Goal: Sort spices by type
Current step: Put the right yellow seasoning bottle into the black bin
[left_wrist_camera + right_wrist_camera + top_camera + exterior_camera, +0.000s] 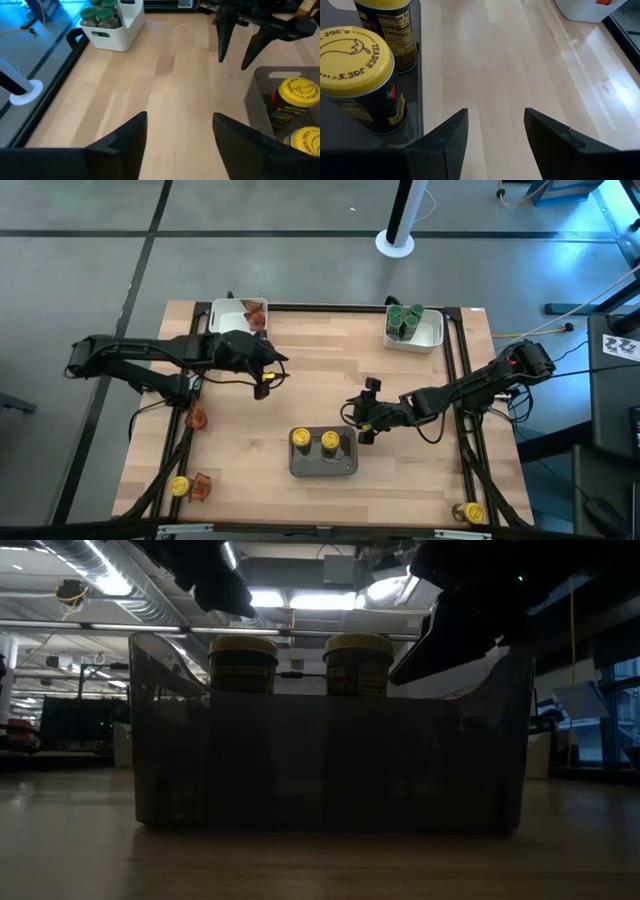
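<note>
Two yellow-lidded jars (300, 439) (330, 442) stand upright in a grey tray (323, 467) near the table's near edge. Green-lidded jars (405, 318) fill a white tray (428, 337) at the far right. Reddish packets (255, 313) lie in a white tray (228, 315) at the far left. My right gripper (368, 411) (495, 117) hovers open just behind the grey tray's right end, beside the jars (355, 70). My left gripper (268, 375) (180, 120) is open over bare wood, left of centre, holding nothing.
Loose spices sit on the table's wooden top: a packet (196, 418) at the left rail, a yellow-lidded jar (180, 486) and a packet (202, 485) at the near left, and another yellow-lidded jar (472, 512) at the near right. Bare wood (320, 355) lies between the trays.
</note>
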You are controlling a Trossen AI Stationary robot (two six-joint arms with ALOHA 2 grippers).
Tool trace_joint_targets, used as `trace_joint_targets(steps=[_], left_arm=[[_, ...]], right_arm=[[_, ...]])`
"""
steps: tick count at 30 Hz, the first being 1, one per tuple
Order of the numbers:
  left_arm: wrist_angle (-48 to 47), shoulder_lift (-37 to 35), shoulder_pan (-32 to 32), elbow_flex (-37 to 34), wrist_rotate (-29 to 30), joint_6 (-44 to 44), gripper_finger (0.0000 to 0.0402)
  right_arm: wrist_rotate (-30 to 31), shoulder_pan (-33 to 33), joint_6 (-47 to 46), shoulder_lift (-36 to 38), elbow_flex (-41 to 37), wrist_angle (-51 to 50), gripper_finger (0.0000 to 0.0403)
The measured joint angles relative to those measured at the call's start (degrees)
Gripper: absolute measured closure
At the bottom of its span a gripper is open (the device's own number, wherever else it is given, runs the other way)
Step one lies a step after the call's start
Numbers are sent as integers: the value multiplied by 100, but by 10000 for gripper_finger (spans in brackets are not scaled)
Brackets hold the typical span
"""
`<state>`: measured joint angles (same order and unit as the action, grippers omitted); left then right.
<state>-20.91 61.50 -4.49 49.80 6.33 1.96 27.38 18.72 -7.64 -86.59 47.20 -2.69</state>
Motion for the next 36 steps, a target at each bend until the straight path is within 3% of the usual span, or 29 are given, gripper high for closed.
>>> trace_joint_targets(steps=[6, 18, 25, 29, 36], left_arm=[[313, 213, 291, 0, 0, 56, 170], [1008, 248, 703, 0, 0, 548, 169], [1158, 248, 728, 0, 1, 726, 169], [1190, 248, 728, 0, 2, 763, 169], [2538, 246, 726, -599, -319, 898, 169]], right_arm=[[-4, 0, -3, 7, 116, 42, 208], [-443, 75, -256, 151, 2096, -2544, 202], [-814, -11, -411, 125, 2798, -2988, 111], [-1047, 13, -544, 116, 3304, -3946, 56], [-1231, 528, -1966, 122, 4018, -5763, 34]])
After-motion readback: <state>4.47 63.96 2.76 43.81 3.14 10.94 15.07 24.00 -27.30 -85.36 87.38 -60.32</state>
